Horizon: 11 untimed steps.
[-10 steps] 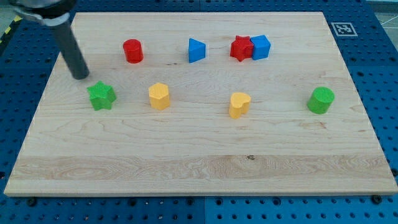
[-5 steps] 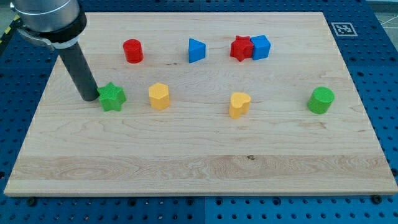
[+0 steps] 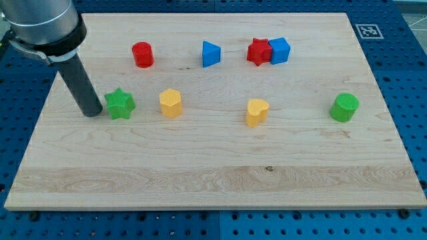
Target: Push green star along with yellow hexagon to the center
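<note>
The green star [image 3: 120, 104] lies on the wooden board [image 3: 200, 173] at the view's left. The yellow hexagon [image 3: 171, 103] stands a short way to the star's right, apart from it. My tip [image 3: 92, 113] rests on the board just left of the green star, close to it or barely touching its left edge. The dark rod rises from the tip toward the view's upper left.
A red cylinder [image 3: 142, 55], a blue triangular block [image 3: 211, 54], a red star [image 3: 259, 51] and a blue block [image 3: 279, 50] touching it line the view's top. A yellow heart [image 3: 257, 112] sits right of centre. A green cylinder [image 3: 344, 107] is at the right.
My tip came down from above-left of the green star and pushed it a little to the right. It has since eased slightly left and lower. The yellow hexagon has not moved.
</note>
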Tool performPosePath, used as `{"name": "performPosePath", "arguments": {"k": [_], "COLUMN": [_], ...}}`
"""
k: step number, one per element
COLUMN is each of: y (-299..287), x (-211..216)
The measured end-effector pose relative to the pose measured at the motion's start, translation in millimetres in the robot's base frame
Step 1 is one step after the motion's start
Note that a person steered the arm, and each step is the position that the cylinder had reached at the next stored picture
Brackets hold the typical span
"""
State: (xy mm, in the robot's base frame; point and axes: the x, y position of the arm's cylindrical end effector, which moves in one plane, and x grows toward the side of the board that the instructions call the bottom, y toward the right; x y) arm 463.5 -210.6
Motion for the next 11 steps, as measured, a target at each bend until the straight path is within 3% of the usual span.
{"name": "performPosePath", "arguments": {"k": [1, 2, 3, 4, 7, 10, 11], "y": [-4, -5, -4, 5, 15, 8, 26], "x": [2, 30, 19, -26, -32, -19, 6]}}
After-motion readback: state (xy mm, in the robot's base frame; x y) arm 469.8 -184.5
